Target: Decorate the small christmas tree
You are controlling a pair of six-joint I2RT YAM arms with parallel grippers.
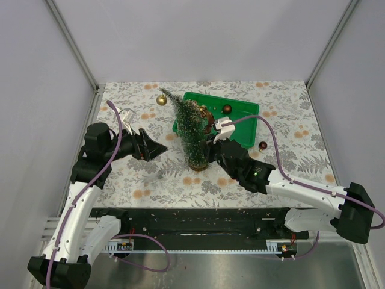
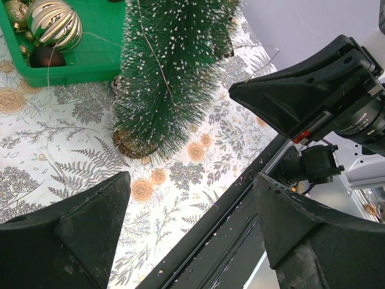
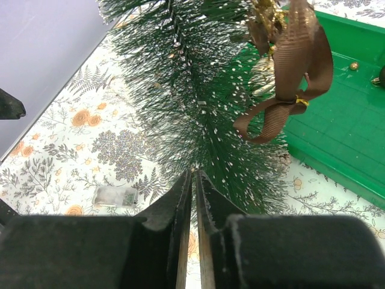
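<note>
Nearest the arms: left pincer (image 1: 155, 149) gaping wide and empty over the left side of the tabletop (image 1: 289, 162). Right pincer (image 3: 194, 174) all but closed, gripping nothing visible, tips among the bristles of the small christmas tree (image 1: 191, 132). Standing mid-tabletop at the near-left corner of the green tray (image 1: 240, 102), dressed so far with a brown ribbon bow (image 3: 295, 72) and a thin wire (image 2: 157, 60). Seemingly yet to be hung: ribbed gold bauble (image 2: 54, 23) in the tray, gold ball (image 1: 161, 100) toward the far edge.
</note>
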